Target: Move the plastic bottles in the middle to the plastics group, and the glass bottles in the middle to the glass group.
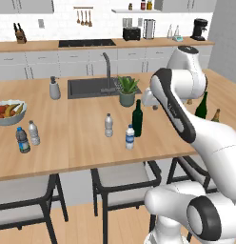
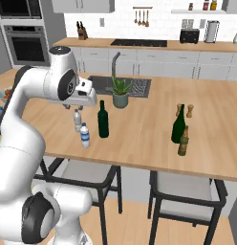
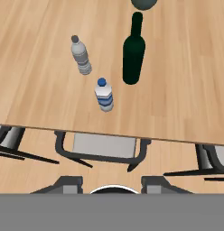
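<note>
Three bottles stand mid-table. One is a blue-capped, blue-labelled plastic bottle. One is a plain greyish plastic bottle. The tall dark green glass bottle stands beside them. The plastics group is a pair of small bottles at the far left. The glass group is a brighter green wine bottle with an amber beer bottle at the right. My gripper hangs shut and empty above the table's near edge, well clear of the middle bottles.
A potted plant stands just behind the dark bottle, with the sink and its tap beyond. A fruit bowl sits near the plastics group. Two wooden shakers stand behind the glass group. Chairs are tucked under the near edge.
</note>
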Motion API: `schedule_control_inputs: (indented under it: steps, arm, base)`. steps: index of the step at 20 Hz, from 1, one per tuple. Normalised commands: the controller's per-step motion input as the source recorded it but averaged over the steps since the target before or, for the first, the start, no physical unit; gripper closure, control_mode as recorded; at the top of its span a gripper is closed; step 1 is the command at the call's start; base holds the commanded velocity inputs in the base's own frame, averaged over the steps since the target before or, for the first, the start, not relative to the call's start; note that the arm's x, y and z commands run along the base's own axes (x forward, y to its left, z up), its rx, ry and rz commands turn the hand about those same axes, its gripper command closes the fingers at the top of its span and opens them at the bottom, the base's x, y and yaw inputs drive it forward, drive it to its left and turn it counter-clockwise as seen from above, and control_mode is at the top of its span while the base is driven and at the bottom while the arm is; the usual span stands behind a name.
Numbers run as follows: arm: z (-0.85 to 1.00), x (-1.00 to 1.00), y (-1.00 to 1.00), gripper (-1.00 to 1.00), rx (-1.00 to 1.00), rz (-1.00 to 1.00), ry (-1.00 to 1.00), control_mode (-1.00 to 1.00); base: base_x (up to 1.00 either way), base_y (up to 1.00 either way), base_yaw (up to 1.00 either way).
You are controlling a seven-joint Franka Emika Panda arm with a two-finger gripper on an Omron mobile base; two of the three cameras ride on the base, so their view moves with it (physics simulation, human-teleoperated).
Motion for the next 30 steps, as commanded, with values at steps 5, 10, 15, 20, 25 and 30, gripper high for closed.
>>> schedule_control_inputs:
  steps: [5,10,15,20,25,30]
  arm:
    - [-0.11,-0.11,-0.02,-1.00,-0.02,0.00,0.00,-1.00]
    - [-0.48,-0.47,0.19,-1.00,-0.04,-0.01,-0.15,-1.00]
    - [-0.48,-0.20,0.39,-1.00,0.00,-0.22,-0.23,-1.00]
    - [-0.41,0.22,0.11,-1.00,0.11,-0.29,-0.06,-1.00]
    - [-0.20,0.39,0.02,-1.00,0.13,-0.23,-0.03,-1.00]
    - [-0.09,0.53,0.05,-1.00,0.13,-0.07,0.14,-1.00]
  base:
    - [0.00,0.00,0.00]
    - [0.00,0.00,0.00]
    - [0.00,0.00,0.00]
    - [0.00,0.00,0.00]
    - [0.00,0.00,0.00]
    - [0.00,0.00,0.00]
